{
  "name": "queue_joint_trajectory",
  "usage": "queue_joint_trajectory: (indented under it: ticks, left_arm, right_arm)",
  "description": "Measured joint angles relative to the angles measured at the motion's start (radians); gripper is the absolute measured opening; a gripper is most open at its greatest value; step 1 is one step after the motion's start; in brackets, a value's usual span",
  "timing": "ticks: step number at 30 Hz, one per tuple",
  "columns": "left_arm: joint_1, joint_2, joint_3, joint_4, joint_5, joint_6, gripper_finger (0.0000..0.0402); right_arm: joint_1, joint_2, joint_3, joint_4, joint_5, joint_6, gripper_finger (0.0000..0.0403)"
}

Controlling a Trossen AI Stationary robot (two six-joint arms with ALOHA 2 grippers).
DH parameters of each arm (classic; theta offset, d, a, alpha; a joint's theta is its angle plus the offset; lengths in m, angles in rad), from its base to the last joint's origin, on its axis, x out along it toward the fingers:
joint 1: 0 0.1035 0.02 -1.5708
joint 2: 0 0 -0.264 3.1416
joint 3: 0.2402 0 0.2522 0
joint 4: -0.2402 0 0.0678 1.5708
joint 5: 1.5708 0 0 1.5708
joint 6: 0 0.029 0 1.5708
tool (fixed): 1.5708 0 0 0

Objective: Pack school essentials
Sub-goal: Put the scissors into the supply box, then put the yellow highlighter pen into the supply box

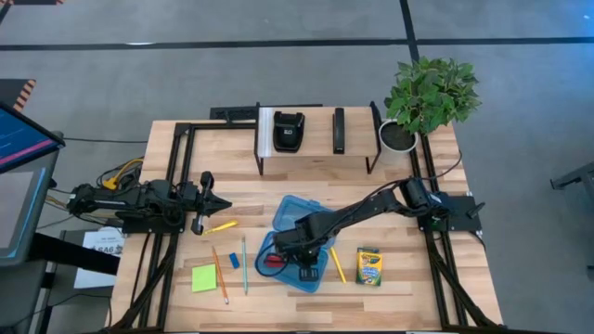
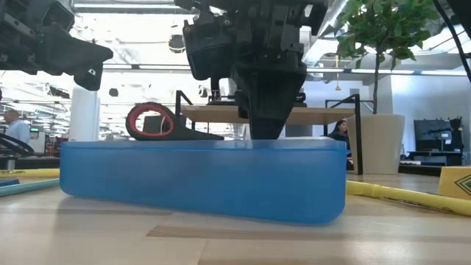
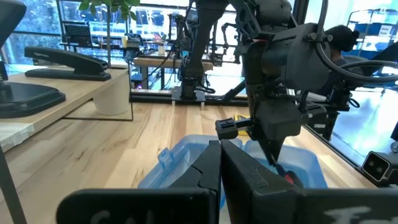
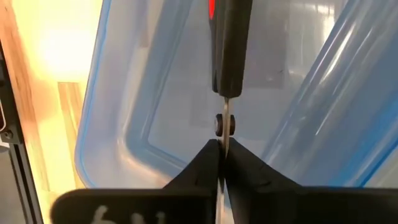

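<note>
The right claw (image 4: 221, 149), pinched on the blade of the red-handled scissors (image 4: 224, 46), holds them low inside the translucent blue case (image 1: 295, 243), so letting go seems next, while the shut left claw (image 1: 215, 204) waits over the table (image 1: 399, 278).

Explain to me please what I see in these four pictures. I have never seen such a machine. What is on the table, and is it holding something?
These are two robot arms at a wooden table, each ending in a two-finger claw. One picture looks down from above, one looks level across the table-top, and two come from cameras on the wrists. The right claw is shut on the blade of red-handled scissors, lowering them into an open blue case. The left claw waits shut at the left side. Pencils, a blue eraser, a green note pad and a crayon box lie loose on the table. A plant stands in the corner.
</note>
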Motion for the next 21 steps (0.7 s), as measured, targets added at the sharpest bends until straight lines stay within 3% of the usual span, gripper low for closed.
queue_joint_trajectory:
  ticks: [14, 17, 21]
  left_arm:
    - [0.0, 0.0, 0.0, 0.0, 0.0, 0.0, 0.0]
    - [0.0, 0.0, 0.0, 0.0, 0.0, 0.0, 0.0]
    - [0.0, 0.0, 0.0, 0.0, 0.0, 0.0, 0.0]
  right_arm:
    - [-0.002, -0.009, 0.0, -0.058, 0.006, 0.008, 0.0217]
    - [-0.007, -0.019, 0.003, -0.093, 0.029, 0.026, 0.0228]
    - [0.0, -0.022, 0.0, -0.127, 0.074, 0.026, 0.0215]
